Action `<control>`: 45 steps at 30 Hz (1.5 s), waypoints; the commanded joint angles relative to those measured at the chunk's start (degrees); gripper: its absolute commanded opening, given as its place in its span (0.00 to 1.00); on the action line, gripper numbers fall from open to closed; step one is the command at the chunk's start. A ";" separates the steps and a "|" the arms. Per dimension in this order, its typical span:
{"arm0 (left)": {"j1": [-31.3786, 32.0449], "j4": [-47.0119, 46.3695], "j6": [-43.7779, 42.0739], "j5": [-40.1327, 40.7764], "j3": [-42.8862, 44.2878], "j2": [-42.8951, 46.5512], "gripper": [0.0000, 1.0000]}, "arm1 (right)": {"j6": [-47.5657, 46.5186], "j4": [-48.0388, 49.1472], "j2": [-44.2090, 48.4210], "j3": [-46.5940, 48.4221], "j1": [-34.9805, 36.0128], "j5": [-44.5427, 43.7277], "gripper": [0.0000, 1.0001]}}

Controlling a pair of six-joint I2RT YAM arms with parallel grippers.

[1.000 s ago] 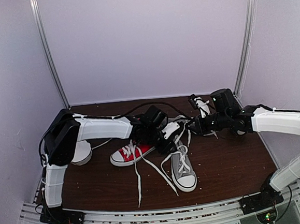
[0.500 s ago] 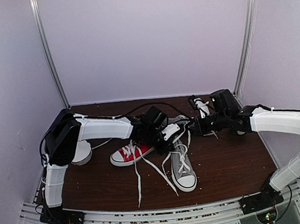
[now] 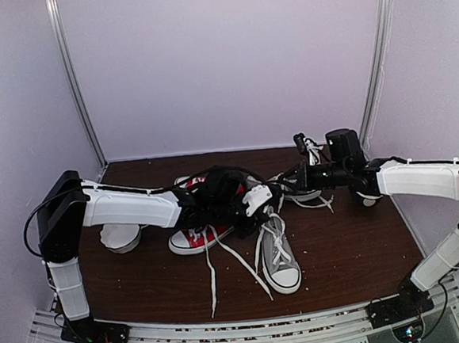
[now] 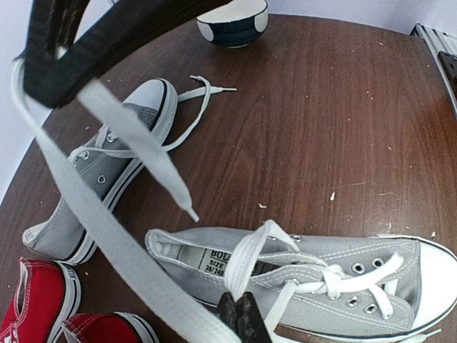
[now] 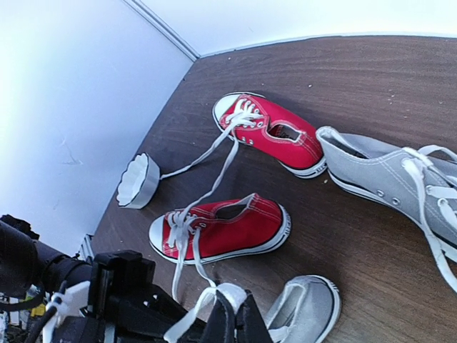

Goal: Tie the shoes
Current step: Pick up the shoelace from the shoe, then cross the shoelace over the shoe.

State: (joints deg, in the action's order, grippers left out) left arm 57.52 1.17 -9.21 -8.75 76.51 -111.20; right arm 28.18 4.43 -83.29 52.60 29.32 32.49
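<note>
One grey shoe (image 3: 280,256) lies front centre with its toe toward me; it also shows in the left wrist view (image 4: 335,275). The second grey shoe (image 4: 107,168) lies behind it, also seen in the right wrist view (image 5: 389,175). My left gripper (image 3: 256,203) is over the near shoe's opening. In its wrist view the left gripper (image 4: 243,318) is shut on a loop of that shoe's white lace (image 4: 250,261). My right gripper (image 3: 295,174) is to its right; in its wrist view the right gripper (image 5: 235,318) is shut on a white lace end (image 5: 232,291) above the shoe's heel (image 5: 307,300).
Two red sneakers (image 5: 225,229) (image 5: 275,132) with loose white laces lie left of the grey pair. A white fluted cup (image 3: 122,235) stands at the left. A dark blue and white bowl (image 4: 232,18) stands at the back right. Loose laces (image 3: 213,280) trail toward the front edge.
The left arm's elbow has swung out to the left while its gripper stayed at the shoe. The right gripper has risen and moved back a little, drawing its lace up.
</note>
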 commanded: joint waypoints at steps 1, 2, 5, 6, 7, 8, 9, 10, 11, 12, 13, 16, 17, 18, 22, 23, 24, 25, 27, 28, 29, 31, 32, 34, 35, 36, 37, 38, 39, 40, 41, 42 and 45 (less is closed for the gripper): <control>0.57 -4.29 -3.10 2.58 -1.09 1.03 0.00 | 5.45 4.82 -2.00 2.84 -0.05 4.86 0.00; 0.58 -4.44 -3.17 3.23 -1.22 1.13 0.00 | 6.17 3.16 -2.42 3.56 -0.05 5.31 0.00; 0.66 -5.10 -3.78 4.53 -1.78 1.83 0.00 | 6.12 -6.31 -4.03 6.53 -0.14 7.10 0.00; 0.82 -5.57 -4.06 4.78 -2.14 2.05 0.00 | 6.51 -7.58 -3.84 6.11 -0.19 7.60 0.00; 0.95 -6.27 -4.59 4.92 -2.69 2.28 0.00 | 6.82 -8.59 -3.55 5.50 -0.14 7.74 0.00; 1.20 -7.23 -5.09 4.92 -3.46 2.56 0.00 | 6.81 -9.80 -3.28 5.22 -0.14 7.74 0.00; 1.46 -8.67 -5.57 4.91 -4.39 2.87 0.00 | 6.29 -11.58 -3.32 5.45 -0.14 8.06 0.00; 1.72 -10.01 -6.09 5.05 -5.18 3.05 0.00 | 5.80 -13.42 -3.60 5.99 -0.14 8.65 0.00; 2.00 -10.87 -6.46 5.24 -5.84 3.25 0.00 | 5.44 -14.64 -3.96 6.50 -0.10 9.40 0.00; 2.23 -11.47 -6.71 5.52 -6.07 3.27 0.00 | 5.52 -15.28 -4.21 6.77 -0.10 10.50 0.00; 2.40 -11.81 -6.95 5.74 -6.11 3.27 0.00 | 5.61 -15.48 -4.21 6.77 -0.06 11.30 0.00; 2.54 -12.61 -7.49 5.96 -6.44 3.31 0.00 | 5.71 -15.74 -3.96 6.39 -0.05 12.35 0.00; 2.52 -13.08 -7.66 5.94 -6.65 3.35 0.00 | 5.59 -15.88 -4.10 6.38 -0.04 12.46 0.00; 2.51 -13.55 -7.79 5.95 -6.86 3.30 0.00 | 5.50 -16.15 -4.44 6.38 -0.01 12.65 0.00; 2.77 -14.65 -9.07 6.28 -7.53 3.43 0.00 | 4.67 -17.99 -5.89 6.87 -0.05 14.13 0.00; 2.90 -15.19 -9.74 6.37 -7.78 3.56 0.00 | 4.35 -18.49 -6.06 7.02 -0.05 14.17 0.00; 3.06 -15.96 -10.44 6.40 -8.12 3.66 0.00 | 4.06 -18.96 -6.16 7.19 -0.04 14.18 0.00; 3.18 -16.80 -11.20 6.34 -8.51 3.74 0.00 | 3.82 -19.44 -6.43 7.50 -0.04 13.95 0.00; 3.46 -18.48 -12.00 6.34 -9.16 3.92 0.00 | 3.69 -19.56 -7.47 7.85 -0.05 13.55 0.00; 3.43 -19.09 -12.05 6.38 -9.30 3.89 0.00 | 3.67 -19.42 -8.19 7.94 0.01 13.39 0.00; 3.47 -19.60 -12.06 6.35 -9.34 3.96 0.00 | 3.56 -19.34 -9.11 8.00 0.08 13.37 0.00; 3.47 -20.13 -11.83 6.17 -9.36 4.15 0.00 | 3.55 -18.64 -10.98 7.86 0.42 13.37 0.00; 3.47 -20.28 -11.61 5.98 -9.42 4.29 0.00 | 3.54 -18.23 -11.63 7.87 0.73 13.40 0.00; 3.44 -20.77 -11.34 5.53 -9.93 4.74 0.00 | 3.00 -17.99 -12.65 8.28 1.22 13.43 0.00; 3.40 -21.10 -11.09 5.36 -10.24 4.95 0.00 | 2.60 -18.38 -13.21 8.57 1.39 13.38 0.00; 3.39 -21.27 -10.75 5.48 -10.39 5.08 0.00 | 1.89 -19.31 -13.61 9.02 1.43 13.46 0.00; 3.39 -21.29 -10.54 5.70 -10.56 5.30 0.00 | 0.89 -20.27 -13.95 9.30 1.46 13.33 0.00; 3.39 -21.27 -10.18 6.09 -10.66 5.43 0.00 | 0.04 -21.19 -13.96 9.37 1.44 13.35 0.00; 3.44 -21.17 -9.87 6.52 -10.68 5.57 0.00 | -0.84 -21.86 -13.88 9.25 1.45 13.59 0.00; 3.39 -20.79 -9.56 7.08 -10.50 5.50 0.00 | -1.67 -22.13 -13.72 8.79 1.49 14.84 0.00; 3.39 -20.63 -9.33 7.46 -10.38 5.50 0.00 | -2.37 -22.31 -13.62 8.49 1.57 16.29 0.00; 3.39 -20.48 -9.18 7.68 -10.27 5.39 0.00 | -3.39 -22.72 -13.53 8.33 1.58 17.90 0.00; 3.39 -20.42 -8.85 7.50 -10.15 5.04 0.00 | -7.91 -27.62 -13.06 9.09 1.81 18.63 0.09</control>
State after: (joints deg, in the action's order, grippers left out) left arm 60.86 -16.45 -19.35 -2.09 66.30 -108.05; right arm 26.79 -17.63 -97.32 60.03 30.52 48.01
